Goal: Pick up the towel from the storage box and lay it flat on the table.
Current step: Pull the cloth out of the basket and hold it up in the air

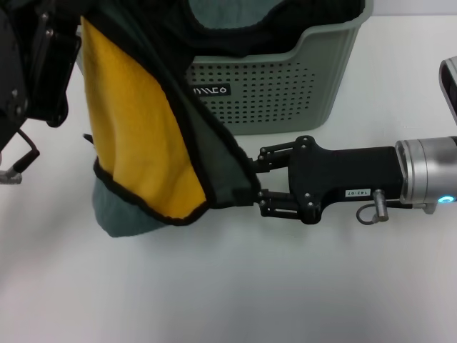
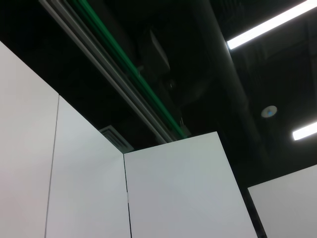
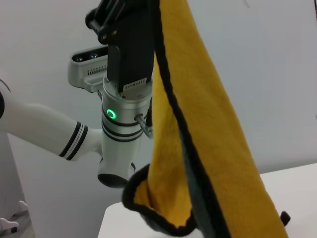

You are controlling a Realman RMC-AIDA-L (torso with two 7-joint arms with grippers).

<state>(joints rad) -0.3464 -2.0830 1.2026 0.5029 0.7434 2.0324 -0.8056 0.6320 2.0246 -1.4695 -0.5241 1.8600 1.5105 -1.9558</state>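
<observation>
The towel (image 1: 136, 128) hangs above the table (image 1: 285, 286), in front of the storage box (image 1: 285, 86). Its yellow face is turned toward me and a dark green fold (image 1: 214, 164) with black trim runs beside it. My left gripper (image 1: 43, 57) is high at the upper left, shut on the towel's top. The right wrist view shows it (image 3: 126, 29) beside the hanging yellow cloth (image 3: 208, 129). My right gripper (image 1: 253, 180) reaches in from the right, low over the table. It is closing on the towel's lower green edge, which is drawn out toward it.
A teal cloth (image 1: 228, 14) with black trim lies inside the box. My right wrist camera shows at the right edge of the head view. The left wrist view shows only ceiling lights and white panels (image 2: 173, 193).
</observation>
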